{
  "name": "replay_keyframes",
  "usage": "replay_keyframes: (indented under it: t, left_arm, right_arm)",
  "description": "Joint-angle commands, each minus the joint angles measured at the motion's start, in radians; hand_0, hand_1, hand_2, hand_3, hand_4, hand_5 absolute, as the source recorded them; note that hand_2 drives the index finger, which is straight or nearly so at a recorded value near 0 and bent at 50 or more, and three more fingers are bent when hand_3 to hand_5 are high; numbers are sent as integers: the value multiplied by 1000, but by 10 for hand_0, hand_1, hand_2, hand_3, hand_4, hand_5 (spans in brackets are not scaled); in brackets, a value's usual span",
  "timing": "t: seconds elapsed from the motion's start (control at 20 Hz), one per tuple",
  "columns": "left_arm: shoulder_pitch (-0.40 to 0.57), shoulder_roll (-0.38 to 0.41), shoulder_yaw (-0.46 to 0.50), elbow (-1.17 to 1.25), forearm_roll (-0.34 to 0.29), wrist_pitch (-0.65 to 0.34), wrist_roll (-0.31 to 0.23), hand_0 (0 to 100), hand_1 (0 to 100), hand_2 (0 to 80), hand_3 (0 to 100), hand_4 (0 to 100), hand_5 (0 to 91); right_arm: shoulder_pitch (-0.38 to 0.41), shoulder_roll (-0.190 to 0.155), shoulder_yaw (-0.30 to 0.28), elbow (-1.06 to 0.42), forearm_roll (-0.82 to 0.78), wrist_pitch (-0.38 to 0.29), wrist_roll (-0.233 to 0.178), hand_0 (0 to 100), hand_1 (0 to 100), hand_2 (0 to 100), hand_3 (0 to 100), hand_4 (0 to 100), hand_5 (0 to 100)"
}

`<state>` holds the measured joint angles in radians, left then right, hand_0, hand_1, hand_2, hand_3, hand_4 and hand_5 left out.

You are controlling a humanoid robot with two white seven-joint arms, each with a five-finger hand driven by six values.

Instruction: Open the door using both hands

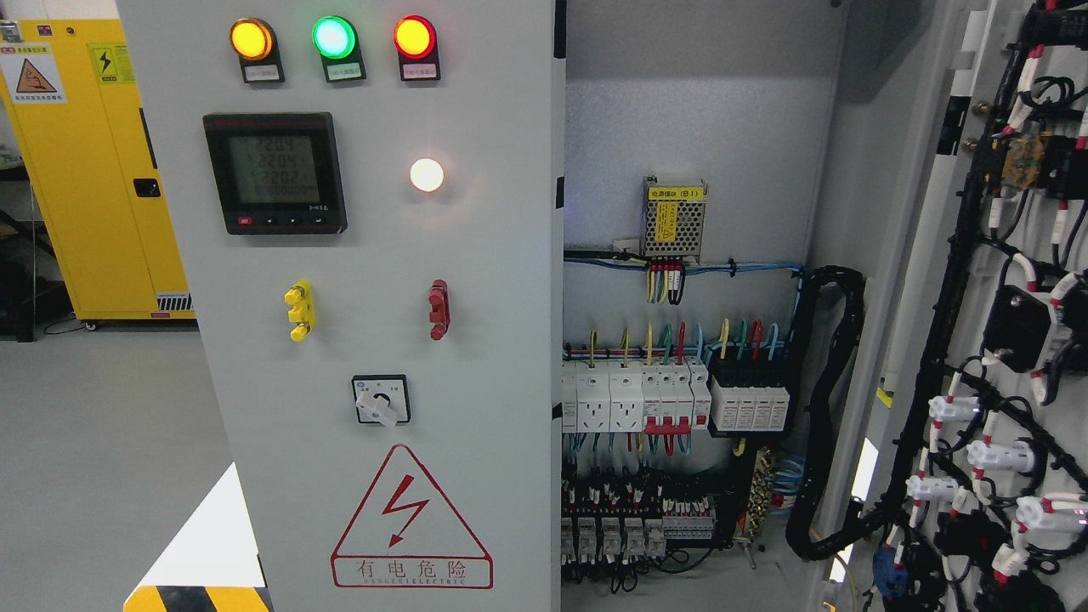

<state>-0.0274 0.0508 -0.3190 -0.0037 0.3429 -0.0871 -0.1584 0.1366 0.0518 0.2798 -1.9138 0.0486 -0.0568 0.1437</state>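
Two doors belong to a grey electrical cabinet that fills most of the head view. One, the left door [374, 306], is shut and faces the camera, taking up the picture's left and middle. The other, the right door [1003, 340], stands swung wide open at the far right, showing its inner face covered with black cable bundles and white connectors. Neither robot hand appears anywhere in the picture, so how far open either is cannot be told. On the shut door, three lit indicator lamps sit in a row near the top: orange, green [333, 37] and red. Below them is a black digital meter [274, 172] with a glowing white lamp [427, 174] to its right. Lower down are a yellow handle [299, 310] and a red handle [439, 309], then a rotary switch [381, 401], and under it a red triangular electric hazard sign [411, 520]. Between the doors the cabinet interior [688, 127] is exposed, with a small power supply [673, 218] on the back wall and rows of circuit breakers [671, 396] with coloured wires below it. A yellow cabinet [85, 170] stands in the background at the far left.
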Motion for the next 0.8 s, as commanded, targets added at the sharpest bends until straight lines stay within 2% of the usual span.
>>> replay_keyframes:
  t: [0.0, 0.1, 0.3, 0.5, 0.75]
  left_arm:
    - [-19, -12, 0, 36, 1, 1, 0, 120, 556, 0, 0, 0, 0]
    - [-19, -12, 0, 36, 1, 0, 0, 120, 556, 0, 0, 0, 0]
    - [-19, -12, 0, 36, 1, 0, 0, 120, 556, 0, 0, 0, 0]
    - [-19, -12, 0, 36, 1, 0, 0, 120, 556, 0, 0, 0, 0]
    - [-19, -12, 0, 36, 1, 0, 0, 120, 556, 0, 0, 0, 0]
  right_arm:
    - [-133, 77, 24, -172, 2, 51, -1, 0, 500, 40, 0, 0, 0]
    - [-187, 79, 19, -171, 7, 81, -1, 0, 500, 40, 0, 0, 0]
    - [-334, 85, -31, -131, 2, 187, -1, 0, 500, 40, 0, 0, 0]
    - [-417, 85, -44, -51, 4, 250, 1, 0, 500, 40, 0, 0, 0]
    - [-546, 85, -86, 105, 4, 270, 2, 0, 500, 40, 0, 0, 0]
